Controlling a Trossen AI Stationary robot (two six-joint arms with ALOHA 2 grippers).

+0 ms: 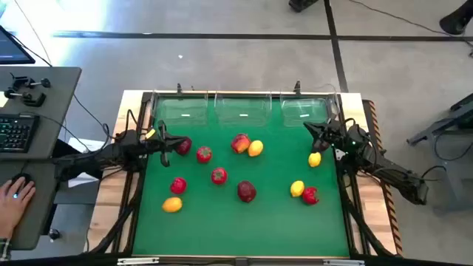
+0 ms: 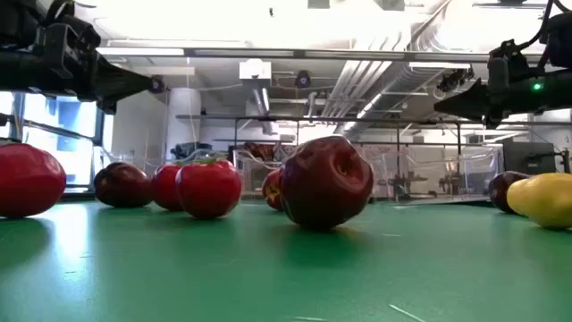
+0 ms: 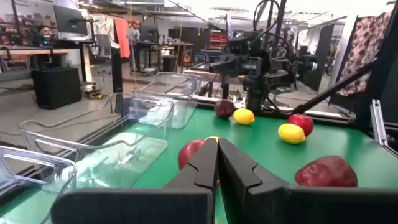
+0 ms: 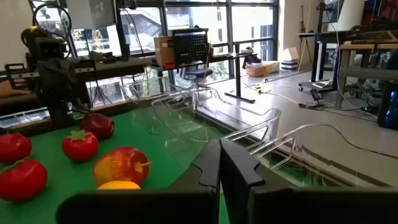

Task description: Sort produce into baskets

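A: Where were the two hands?

B: The left hand [image 1: 162,136] hovered over the mat's [image 1: 222,229] left edge, near the far left corner, fingers pressed together and holding nothing. The right hand [image 1: 309,127] hovered near the far right corner, likewise clenched and empty. In each wrist view the two fingers [image 3: 211,165] met with no gap.

A: Where were the baskets?

B: Three clear bins stood side by side along the table's far edge: left bin [image 1: 182,108], middle bin [image 1: 244,108], right bin [image 1: 304,108]. No fruit showed in any of them.

A: And the produce?

B: All of it lay loose on the mat. A dark apple [image 1: 184,145] sat just beside the left hand. A red-orange apple [image 1: 240,142] touched a lemon [image 1: 255,148] near the centre. Another lemon [image 1: 315,159] lay near the right hand. A third lemon [image 1: 297,188] touched a red fruit [image 1: 310,195] toward the right edge. A large dark apple [image 1: 246,191] sat nearer the near edge.
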